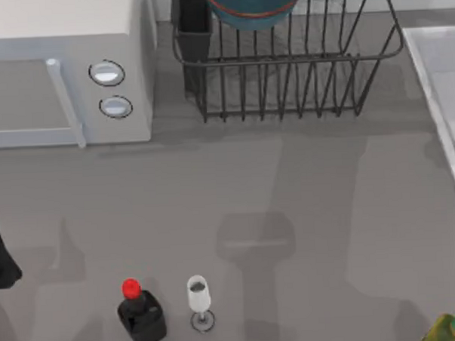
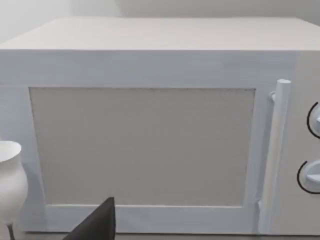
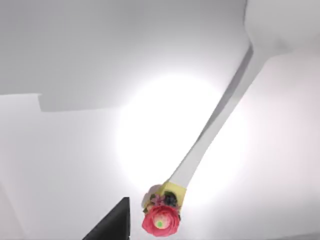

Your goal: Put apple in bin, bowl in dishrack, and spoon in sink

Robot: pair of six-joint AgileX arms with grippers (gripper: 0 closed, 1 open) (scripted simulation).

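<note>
The bowl (image 1: 256, 4) already sits in the dishrack (image 1: 291, 69) at the frame's upper middle. Right wrist view shows a spoon (image 3: 200, 150) with a flowered handle; whether the right hand grips it I cannot tell, so it might drop outside the sink (image 1: 443, 93).

Left arm (image 1: 0, 252) parked at table's left edge — low, dark, tool state unreadable.

The bowl (image 1: 257, 7) sits in the dishrack (image 1: 283, 70) (microwave (image 1: 64, 72) left, sink (image 1: 442, 78) right).
</note>
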